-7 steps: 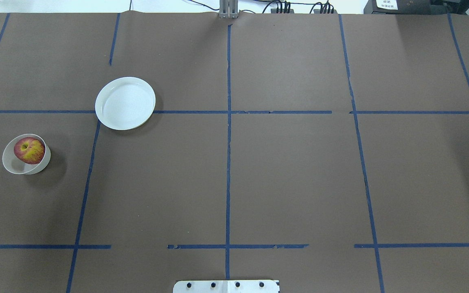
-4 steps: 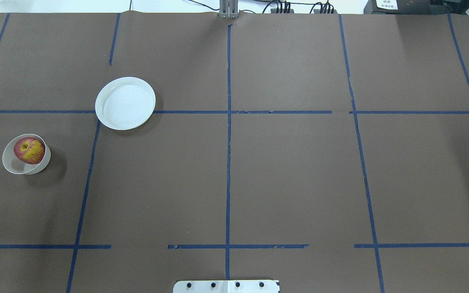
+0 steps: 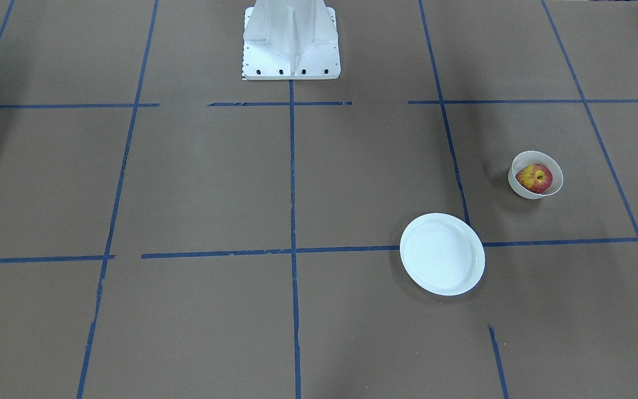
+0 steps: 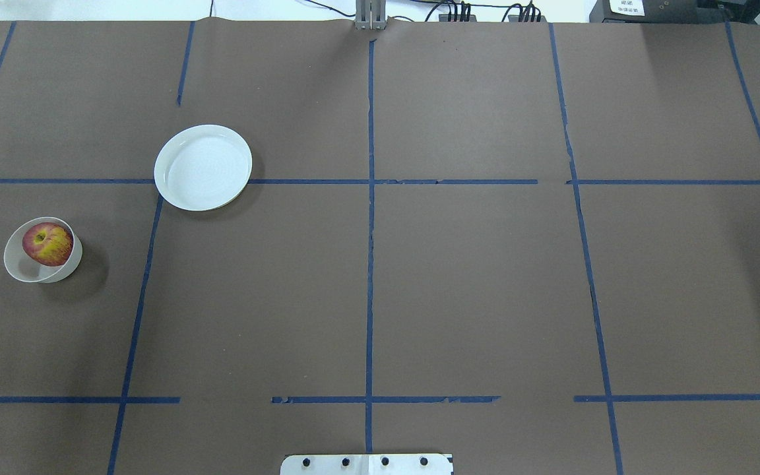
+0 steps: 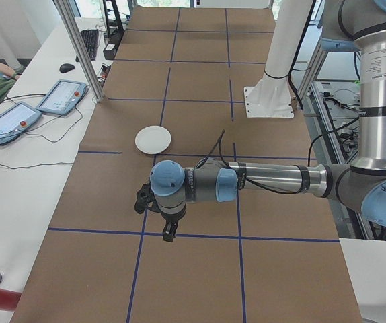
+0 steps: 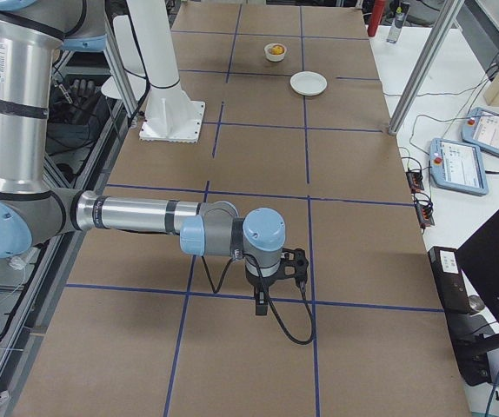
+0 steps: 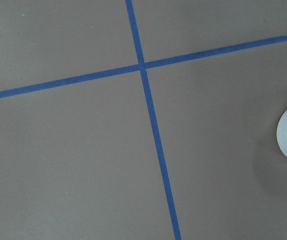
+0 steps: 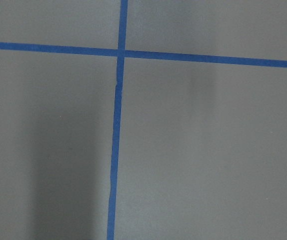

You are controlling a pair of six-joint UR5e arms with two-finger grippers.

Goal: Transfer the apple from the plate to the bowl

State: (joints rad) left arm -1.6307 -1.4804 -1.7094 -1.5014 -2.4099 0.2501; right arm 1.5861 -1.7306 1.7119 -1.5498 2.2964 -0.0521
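The red and yellow apple [image 4: 47,243] lies in the small cream-white bowl [image 4: 20,270] at the table's left side; both also show in the front view, apple [image 3: 535,177] in bowl [image 3: 518,188]. The flat white plate [image 4: 203,167] is empty, farther out and to the right of the bowl, also in the front view [image 3: 442,254]. The bowl's rim [image 7: 286,135] shows at the left wrist view's right edge. My left gripper [image 5: 168,232] and right gripper [image 6: 261,306] point down above the table, seen only from the sides; I cannot tell if they are open or shut.
A white post's foot stands at the table's near middle edge. Blue tape lines divide the brown table cover. Teach pendants [image 5: 62,97] and cables lie on the side bench beyond a metal post [image 6: 419,69].
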